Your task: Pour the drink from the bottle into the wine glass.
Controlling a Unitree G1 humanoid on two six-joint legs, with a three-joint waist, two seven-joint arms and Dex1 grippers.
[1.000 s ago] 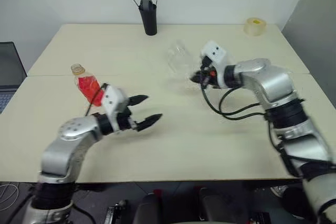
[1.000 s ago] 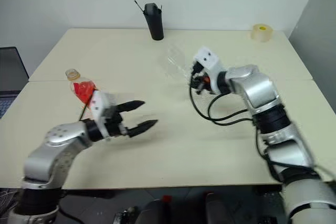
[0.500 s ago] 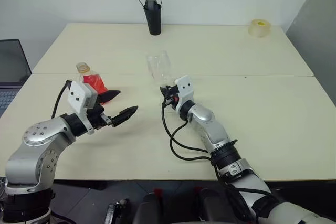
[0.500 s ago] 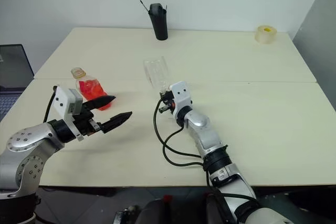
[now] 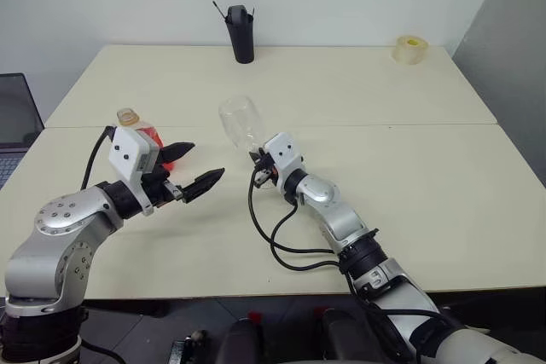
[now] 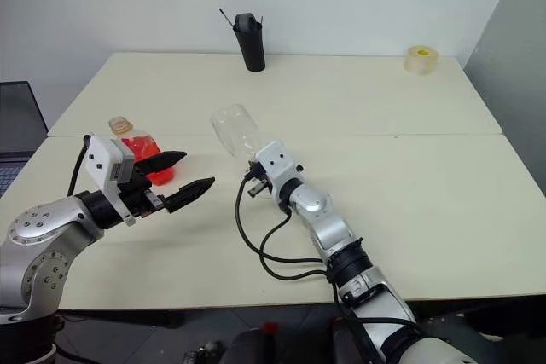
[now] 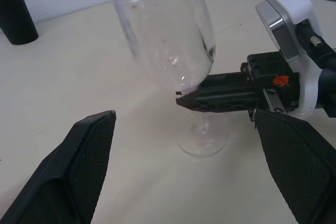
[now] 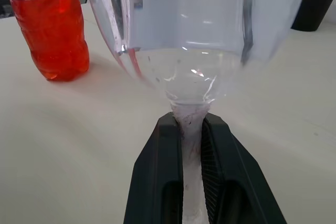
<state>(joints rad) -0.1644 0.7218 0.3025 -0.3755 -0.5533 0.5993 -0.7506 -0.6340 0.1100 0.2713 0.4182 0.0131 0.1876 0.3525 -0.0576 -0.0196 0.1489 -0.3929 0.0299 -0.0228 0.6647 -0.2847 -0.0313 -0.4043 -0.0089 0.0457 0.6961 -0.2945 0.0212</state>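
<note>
A: Head view: right gripper (image 5: 258, 165) is clamped on the stem of the wine glass (image 5: 240, 121), mid-table, bowl tilting away from it.

B: And the left gripper (image 5: 194, 166) gapes wide, the bottle (image 5: 147, 138) of red drink (image 6: 145, 157) just behind its fingers.

A: Left wrist view: glass foot (image 7: 202, 141) over the table (image 7: 63, 87), black fingers pinching the stem.

B: Right wrist view: stem squeezed between both fingers (image 8: 160, 171), bottle standing upright beyond.

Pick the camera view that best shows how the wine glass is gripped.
Right wrist view: the right gripper is shut on the wine glass stem. Left wrist view shows the grip from the side; head views show it small.
</note>
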